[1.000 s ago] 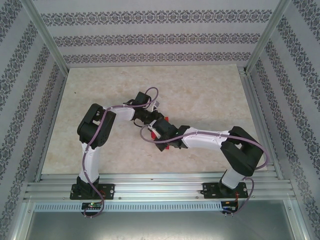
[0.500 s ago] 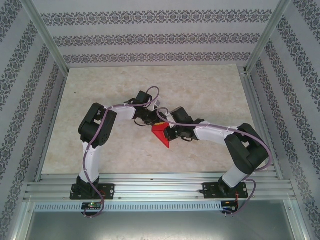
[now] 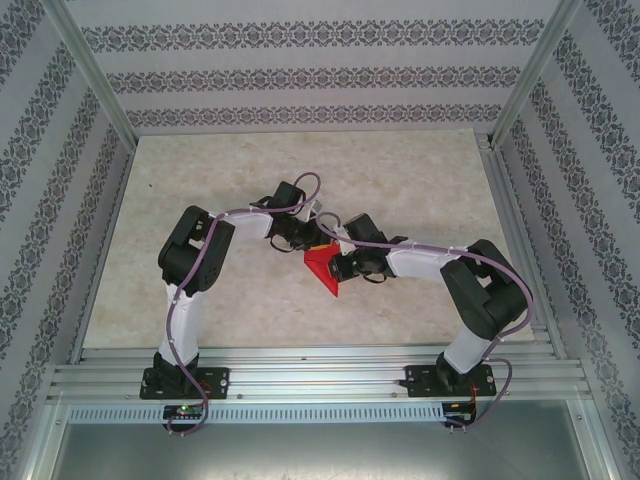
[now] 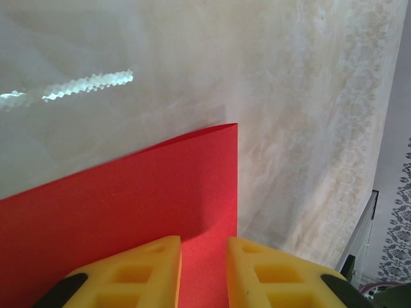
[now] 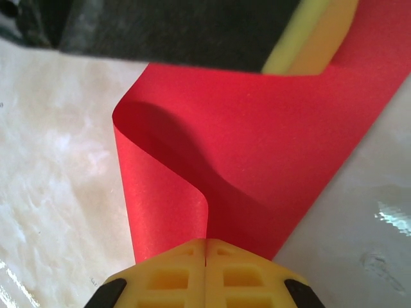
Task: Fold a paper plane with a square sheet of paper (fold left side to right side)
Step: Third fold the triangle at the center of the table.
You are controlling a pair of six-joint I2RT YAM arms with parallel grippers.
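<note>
The red sheet of paper [image 3: 322,270] lies mid-table between the two arms, with a point toward the near edge. My right gripper [image 5: 206,242] is shut on one edge of the paper [image 5: 270,141] and holds it lifted, so the sheet curls over itself in a soft loop. My left gripper [image 4: 203,247] stands narrowly open, its yellow fingertips [image 4: 154,256] down on the flat part of the paper [image 4: 128,199] near a corner. Red shows through the gap between its jaws. In the top view the left gripper [image 3: 303,240] and right gripper [image 3: 338,262] nearly meet over the sheet.
The pale marbled tabletop [image 3: 400,180] spreads around the paper on all sides. An aluminium rail [image 3: 320,375] runs along the near edge by the arm bases. Patterned walls and metal posts [image 3: 95,75] enclose the table. The table's right edge [image 4: 359,256] appears in the left wrist view.
One second ago the right arm lay across the paper and hid most of it. It has since swung back to the right with the paper's edge, exposing the red sheet. The left arm barely moved.
</note>
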